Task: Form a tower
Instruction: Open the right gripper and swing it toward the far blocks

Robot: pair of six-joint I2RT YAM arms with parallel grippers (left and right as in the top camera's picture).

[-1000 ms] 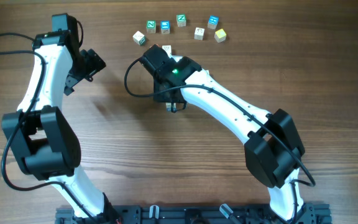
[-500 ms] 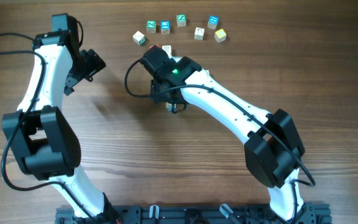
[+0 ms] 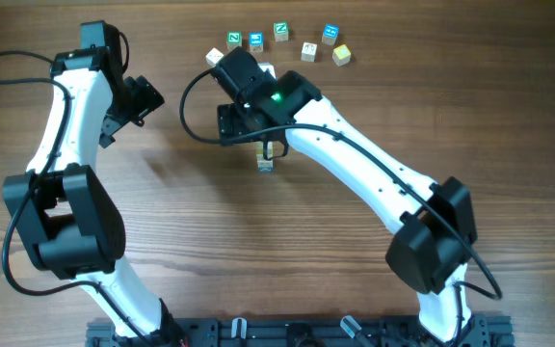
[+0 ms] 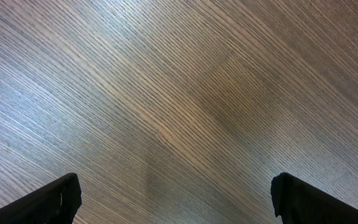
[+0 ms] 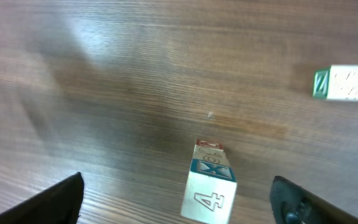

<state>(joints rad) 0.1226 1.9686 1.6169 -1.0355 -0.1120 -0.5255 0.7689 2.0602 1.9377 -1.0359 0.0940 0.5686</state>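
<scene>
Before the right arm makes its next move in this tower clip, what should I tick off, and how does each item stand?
1. The right end effector is open: ok. Its fingers are spread wide and neither touches the tower.
2. The tower stands by itself: ok, upright on the table. How squarely its cubes sit: cannot tell.
3. Room for a straight lift: ok. The wrist view shows a gap on each side of the tower.
4. The left end effector is open and out of the way: ok, with only bare table under it.
5. The loose cubes are ready to pick: ok, scattered near the far edge.
</scene>
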